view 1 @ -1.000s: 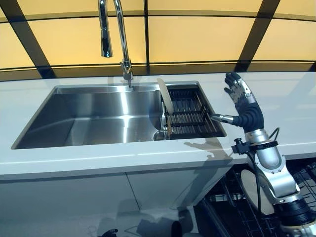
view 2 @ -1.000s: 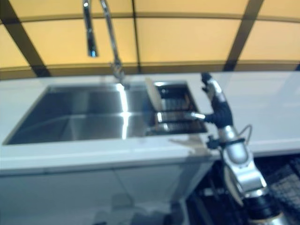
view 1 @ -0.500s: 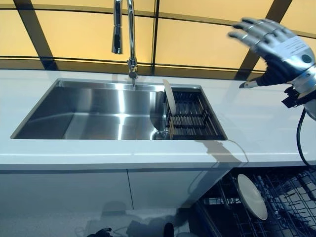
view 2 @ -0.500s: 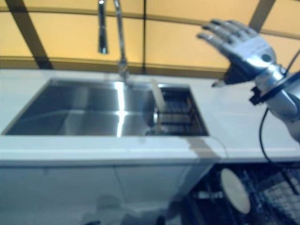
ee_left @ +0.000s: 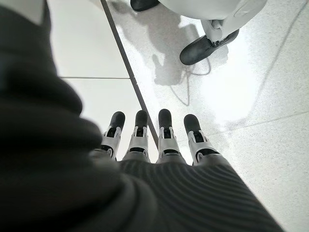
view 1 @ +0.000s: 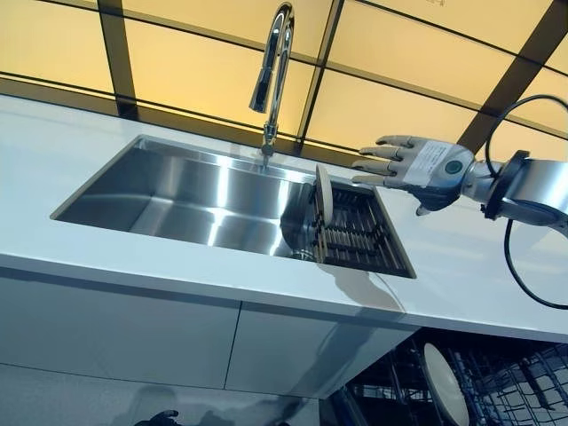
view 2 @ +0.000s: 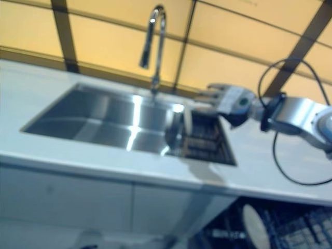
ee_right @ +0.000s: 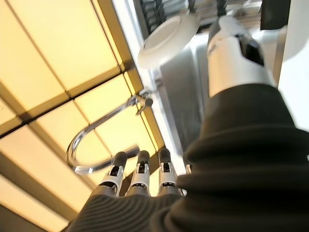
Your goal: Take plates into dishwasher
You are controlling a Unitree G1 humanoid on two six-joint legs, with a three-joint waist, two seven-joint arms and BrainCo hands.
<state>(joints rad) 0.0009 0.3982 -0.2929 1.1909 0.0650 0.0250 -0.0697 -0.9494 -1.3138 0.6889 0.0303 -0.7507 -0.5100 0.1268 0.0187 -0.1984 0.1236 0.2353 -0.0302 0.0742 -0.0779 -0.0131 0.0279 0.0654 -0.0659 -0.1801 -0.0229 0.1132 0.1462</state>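
Note:
A white plate (view 1: 324, 195) stands on edge at the left end of a black rack (view 1: 366, 241) set in the sink's right side; the right wrist view shows this plate (ee_right: 166, 35) past the fingers. My right hand (view 1: 422, 166) hovers open over the rack's far right corner, fingers straight and pointing left, a short way from the plate and holding nothing. A second white plate (view 1: 444, 383) stands in the open dishwasher's lower rack (view 1: 519, 382) below the counter. My left hand (ee_left: 145, 140) shows best in its wrist view, fingers straight over the floor, empty.
A tall chrome faucet (view 1: 273, 62) rises behind the steel sink (view 1: 177, 191), just left of the rack. White countertop (view 1: 461, 275) surrounds the sink. White cabinet fronts (view 1: 115, 324) sit under it, left of the dishwasher.
The camera has shifted. My right hand has come over from the right to just above the rack, fingers now pointing at the plate. The plates have not moved.

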